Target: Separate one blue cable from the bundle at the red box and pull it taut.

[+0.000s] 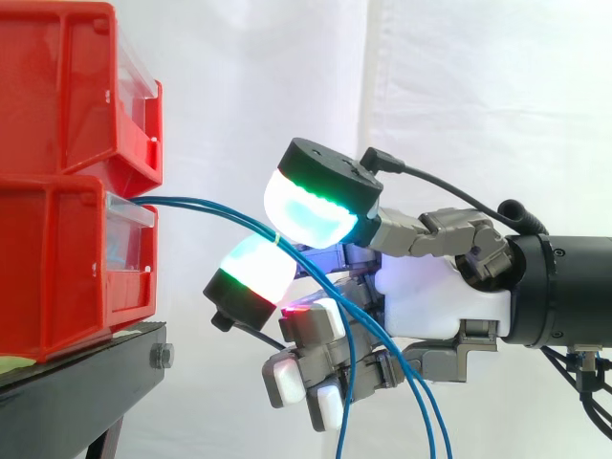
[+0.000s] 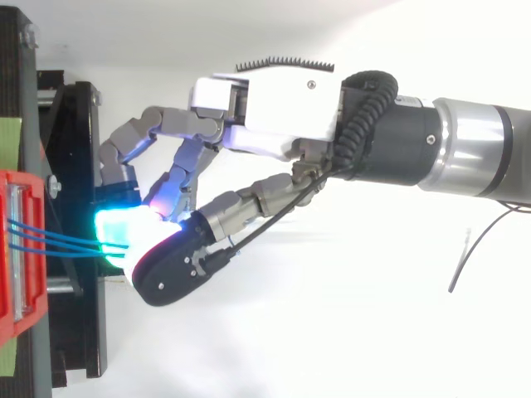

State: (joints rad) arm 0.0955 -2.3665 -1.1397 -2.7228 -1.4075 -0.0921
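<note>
In the side view, the hand [image 1: 435,296] reached in from the right, level with the lower bin [image 1: 57,268]. That bin sat under the upper bin [image 1: 57,86], both on the black stand [image 1: 86,373] at the left, before the white curtain [image 1: 478,86]. The blue cables [image 1: 191,202] left the front of the lower bin and ran right in a shallow arc, not quite straight. They passed into the narrow gap between two glowing fingers [image 1: 311,206], one pad above them and one below. Those two pads were closed on the cables in a pinch; I could not tell how many strands lay inside it. Past the pinch the cables dropped across the palm and ran out at the bottom edge. The remaining fingers were curled under the palm, and one showed a red glow.

From the top view, the hand [image 2: 274,108] stretched leftward over the stand [image 2: 75,149], its fingertips close to the bin [image 2: 12,315] at the left edge. Three blue strands of the cables [image 2: 58,239] ran side by side from the bin's front. They ended under the cyan-green pads of the fingers [image 2: 116,228], which met there, closed on them.
</note>
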